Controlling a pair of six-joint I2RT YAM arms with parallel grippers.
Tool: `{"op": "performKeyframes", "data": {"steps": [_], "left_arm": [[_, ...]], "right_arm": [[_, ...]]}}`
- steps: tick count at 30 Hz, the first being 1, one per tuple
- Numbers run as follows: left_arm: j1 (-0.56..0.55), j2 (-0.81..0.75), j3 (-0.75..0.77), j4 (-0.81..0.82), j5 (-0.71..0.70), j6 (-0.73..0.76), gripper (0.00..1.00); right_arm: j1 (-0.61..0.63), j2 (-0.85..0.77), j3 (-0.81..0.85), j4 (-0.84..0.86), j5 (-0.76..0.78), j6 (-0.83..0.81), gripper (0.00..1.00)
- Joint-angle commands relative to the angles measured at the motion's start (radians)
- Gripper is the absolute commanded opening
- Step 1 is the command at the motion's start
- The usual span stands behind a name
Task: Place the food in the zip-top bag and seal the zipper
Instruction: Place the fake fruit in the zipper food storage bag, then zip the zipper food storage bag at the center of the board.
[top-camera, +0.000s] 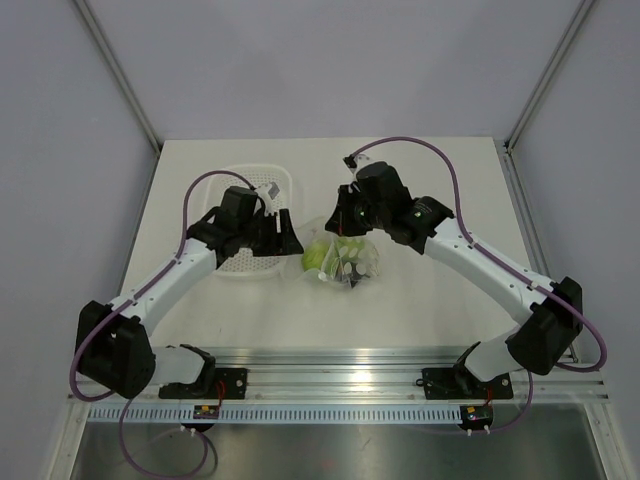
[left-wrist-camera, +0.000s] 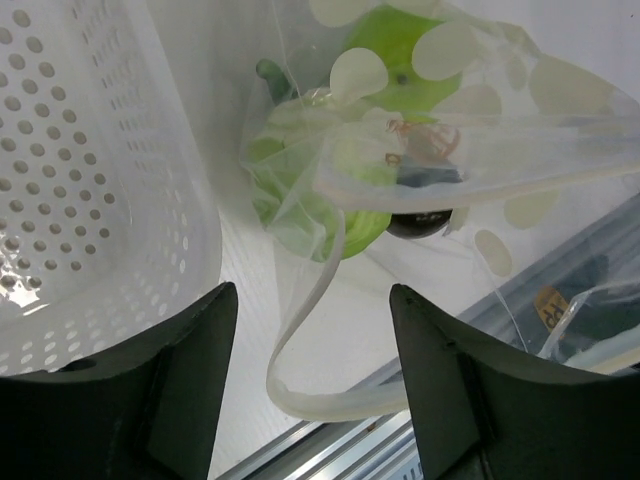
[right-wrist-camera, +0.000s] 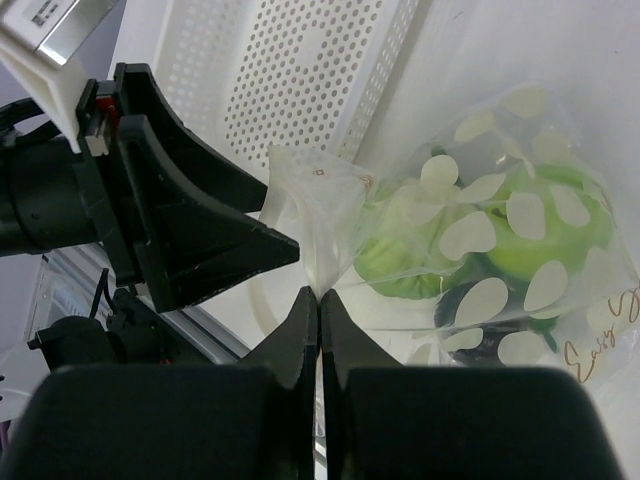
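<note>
1 zip-top bag, 1 white perforated tray, 2 arms, all on the table. Bag lies mid-table btw the two sets of fingers, just right of the tray. Inside the bag is the food: 1 round lime-green ball, 1 small dark piece, 1 dark-green curved tip w/ more pale green below it. The pale green can't be split into separate items through the crinkled plastic. R fingers are clenched on a fold at the bag's edge, pinching it. L fingers are released and stand apart; the zipper strip hangs in a loose loop btw them, and contact w/ either one can't be told. Tray wall sits just beside the L pair. Writing: brown script on the bag's far edge reads "Easy S", rest cut off. Small yellow tag and white label on the L wrist: print too small to read.
</note>
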Motion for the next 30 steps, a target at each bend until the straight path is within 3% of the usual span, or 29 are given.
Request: {"op": "performKeyframes", "data": {"steps": [1, 5, 6, 8, 9, 11, 16, 19, 22, 25, 30], "left_arm": [[-0.014, 0.035, 0.027, 0.081, 0.021, -0.022, 0.62], [-0.029, 0.053, 0.076, 0.082, 0.049, -0.042, 0.28], [-0.029, 0.049, 0.087, 0.084, 0.053, -0.049, 0.14], [-0.029, 0.043, 0.125, 0.084, 0.066, -0.081, 0.01], [-0.029, 0.037, 0.139, 0.084, 0.069, -0.094, 0.0], [-0.029, 0.032, 0.17, 0.084, 0.076, -0.141, 0.0], [-0.029, 0.041, 0.242, 0.116, 0.053, -0.262, 0.0], [-0.029, 0.061, 0.273, 0.121, 0.018, -0.296, 0.0], [-0.026, 0.093, 0.311, 0.084, -0.029, -0.302, 0.0], [-0.019, 0.129, 0.329, 0.078, -0.022, -0.301, 0.0], [-0.003, 0.159, 0.34, 0.072, -0.02, -0.293, 0.0]], "right_arm": [[0.007, -0.052, 0.039, 0.02, -0.024, -0.039, 0.0], [0.007, -0.066, 0.052, 0.004, -0.038, -0.072, 0.12], [0.007, -0.073, 0.052, 0.001, -0.047, -0.092, 0.26], [0.007, -0.092, 0.05, -0.004, -0.047, -0.114, 0.41], [0.007, -0.101, 0.056, -0.018, -0.038, -0.137, 0.5], [0.007, -0.13, 0.073, -0.032, -0.031, -0.169, 0.54], [0.007, -0.214, 0.023, -0.045, 0.087, -0.285, 0.54], [0.007, -0.265, -0.071, -0.023, 0.176, -0.351, 0.48], [0.007, -0.354, -0.192, 0.091, 0.196, -0.411, 0.4], [0.009, -0.502, -0.432, 0.27, 0.196, -0.442, 0.39], [0.009, -0.705, -0.649, 0.476, 0.172, -0.534, 0.42]]}}
